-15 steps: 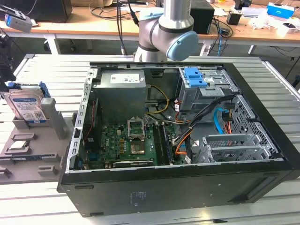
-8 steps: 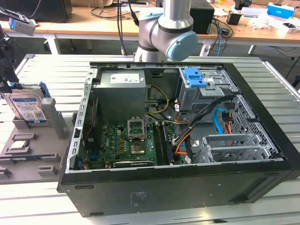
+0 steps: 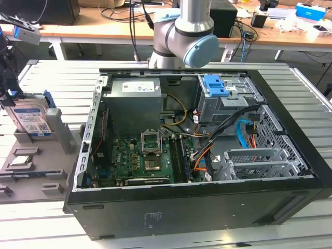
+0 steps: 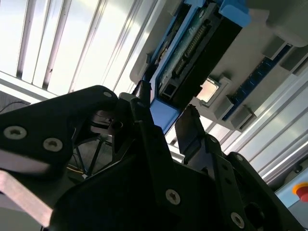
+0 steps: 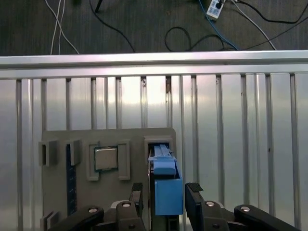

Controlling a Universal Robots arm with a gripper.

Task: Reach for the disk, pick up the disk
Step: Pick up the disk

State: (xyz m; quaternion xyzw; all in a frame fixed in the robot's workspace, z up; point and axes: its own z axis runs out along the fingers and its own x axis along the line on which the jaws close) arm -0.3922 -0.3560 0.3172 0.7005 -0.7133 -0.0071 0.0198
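Observation:
The disk (image 3: 31, 122) stands on edge in a slot of the grey holder tray (image 3: 31, 174) at the exterior view's left, its white-and-blue label facing out. My gripper (image 3: 9, 88) hangs just above it at the frame's edge. In the first wrist view the disk's blue frame (image 5: 167, 192) lies between my two black fingers (image 5: 137, 195), with a small gap on each side. The second wrist view looks past the gripper (image 4: 166, 113) to the disk's dark connector side (image 4: 192, 53). The gripper (image 5: 165, 190) is open and straddles the disk's end.
A small silver processor chip (image 5: 106, 159) sits in a pocket of the tray beside the disk. The open computer case (image 3: 197, 155) stands at the middle of the slatted metal table, with a blue latch piece (image 3: 215, 85) inside. The arm's elbow (image 3: 181, 36) rises behind it.

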